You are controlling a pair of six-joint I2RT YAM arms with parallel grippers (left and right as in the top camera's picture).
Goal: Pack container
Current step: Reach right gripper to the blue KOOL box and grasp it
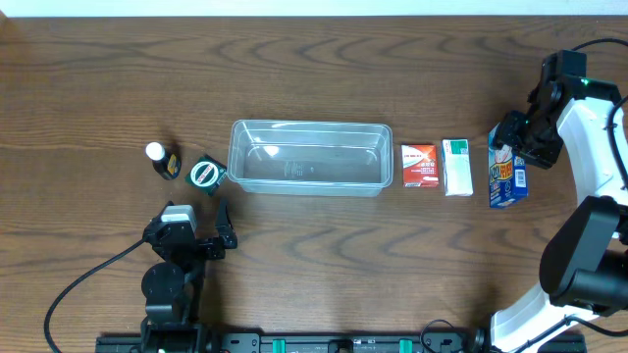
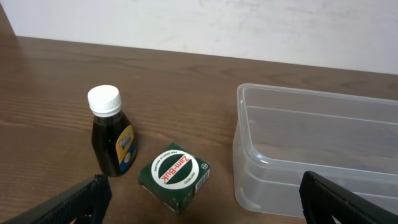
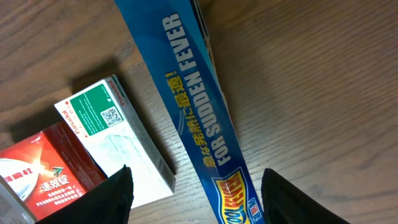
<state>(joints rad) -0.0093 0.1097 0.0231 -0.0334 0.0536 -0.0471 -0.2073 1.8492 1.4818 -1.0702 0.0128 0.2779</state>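
Note:
The clear plastic container [image 1: 310,157] lies empty at mid-table; its left end shows in the left wrist view [image 2: 311,149]. Left of it are a dark bottle with a white cap [image 1: 162,160] [image 2: 111,138] and a green Zam-Buk box [image 1: 206,175] [image 2: 175,175]. Right of it lie a red box [image 1: 419,165] [image 3: 37,183], a white-and-green box [image 1: 456,167] [image 3: 112,140] and a blue box [image 1: 508,175] [image 3: 199,106]. My left gripper [image 1: 218,238] [image 2: 199,208] is open, near the Zam-Buk box. My right gripper [image 1: 518,140] [image 3: 196,193] is closing, astride the blue box's top.
The brown wooden table [image 1: 314,265] carries everything. The arms' bases and a cable [image 1: 78,289] sit along the front edge. A white wall [image 2: 249,25] lies beyond the table's far edge.

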